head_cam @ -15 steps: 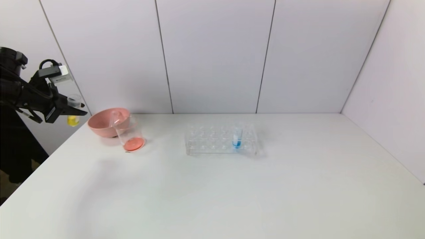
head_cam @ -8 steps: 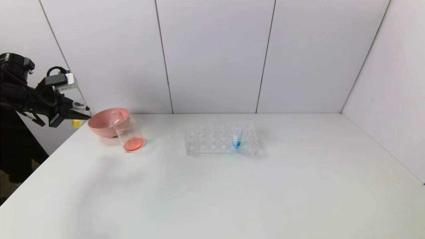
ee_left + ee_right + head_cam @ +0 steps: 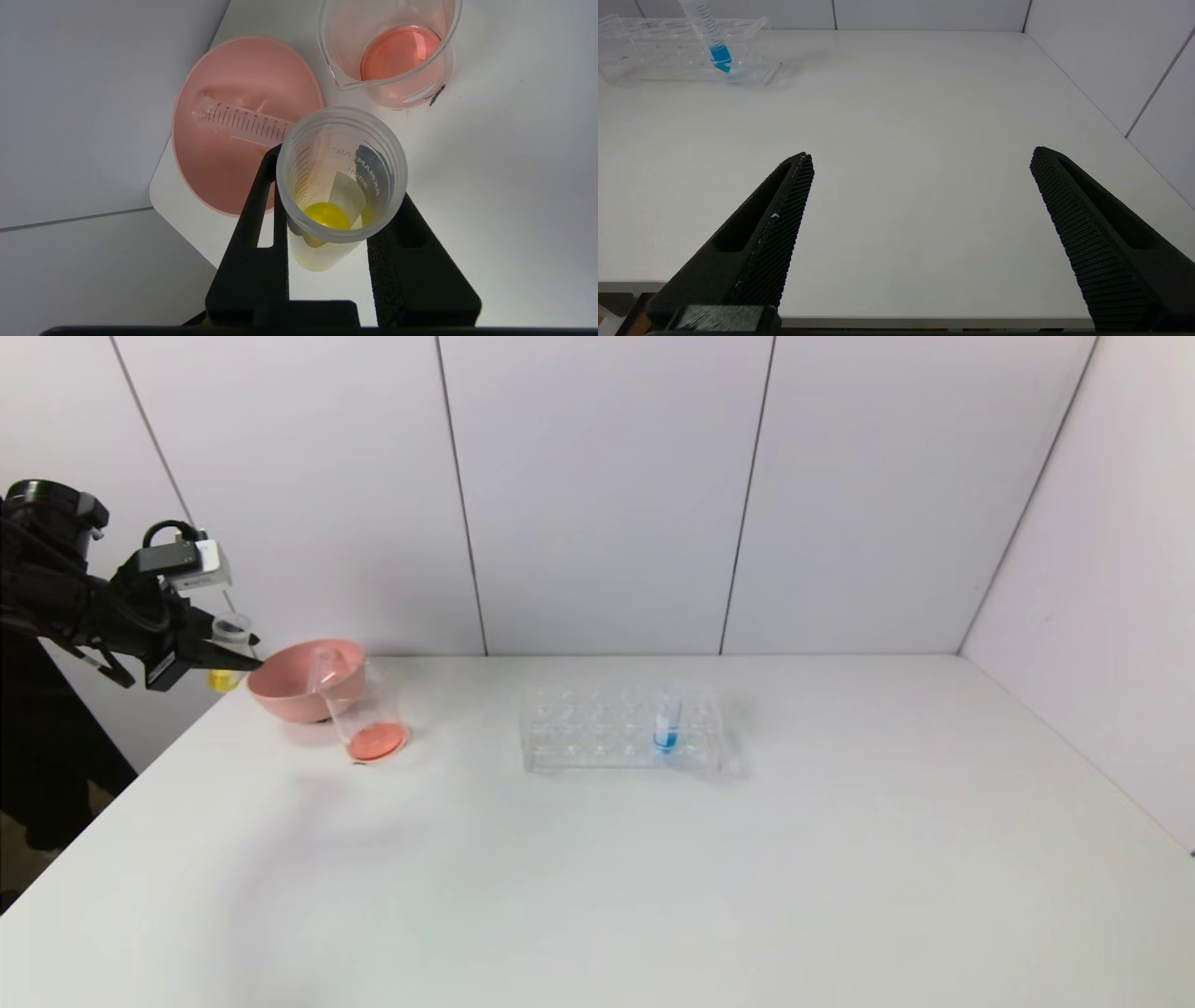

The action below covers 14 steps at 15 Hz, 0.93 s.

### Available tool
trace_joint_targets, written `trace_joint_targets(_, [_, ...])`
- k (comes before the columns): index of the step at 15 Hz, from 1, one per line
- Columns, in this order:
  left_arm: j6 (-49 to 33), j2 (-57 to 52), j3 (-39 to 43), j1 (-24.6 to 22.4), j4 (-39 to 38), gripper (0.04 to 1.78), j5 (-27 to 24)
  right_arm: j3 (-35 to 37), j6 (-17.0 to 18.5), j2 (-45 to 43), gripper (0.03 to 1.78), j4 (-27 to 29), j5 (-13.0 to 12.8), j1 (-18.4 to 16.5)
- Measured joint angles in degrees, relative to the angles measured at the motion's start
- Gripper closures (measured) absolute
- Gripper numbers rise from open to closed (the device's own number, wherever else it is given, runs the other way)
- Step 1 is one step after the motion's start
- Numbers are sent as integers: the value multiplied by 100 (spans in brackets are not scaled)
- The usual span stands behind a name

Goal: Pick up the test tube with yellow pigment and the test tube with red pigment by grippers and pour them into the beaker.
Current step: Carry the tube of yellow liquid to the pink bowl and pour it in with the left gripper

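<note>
My left gripper point(image 3: 222, 656) hangs over the table's far-left corner, shut on the test tube with yellow pigment point(image 3: 224, 665). In the left wrist view the tube point(image 3: 341, 177) stands upright between the black fingers point(image 3: 254, 224), a little yellow liquid at its bottom. The beaker point(image 3: 364, 709) stands just right of the pink bowl, with red-orange liquid on its bottom point(image 3: 397, 51). No tube holding red pigment is in view; an empty graduated tube point(image 3: 243, 122) lies in the bowl. My right gripper point(image 3: 922, 158) stands open over the table's front edge, with nothing in it.
The pink bowl point(image 3: 289, 691) sits between my left gripper and the beaker. A clear tube rack point(image 3: 597, 733) in mid-table holds a tube of blue liquid point(image 3: 667, 723). White wall panels stand behind and on the right.
My left gripper has barely moved with the yellow tube, sinking slightly beside the pink bowl. Nothing else has moved.
</note>
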State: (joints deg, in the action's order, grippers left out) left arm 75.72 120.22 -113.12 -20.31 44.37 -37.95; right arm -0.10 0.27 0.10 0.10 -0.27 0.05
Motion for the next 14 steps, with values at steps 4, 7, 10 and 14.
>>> trace_joint_targets(4, [-33, -11, -30, 265, 122, 133, 185, 0, 0, 0, 11, 0, 0, 0])
trace_joint_targets(7, [-102, -24, -78, 380, 196, 133, 400, 0, 0, 0, 11, 0, 2, 0])
trace_joint_targets(10, [-155, -51, -80, 480, 196, 133, 725, 0, 0, 0, 11, 0, 2, -2])
trace_joint_targets(14, [-199, -116, -80, 662, 207, 133, 1091, 0, 0, 0, 11, 0, 0, 2])
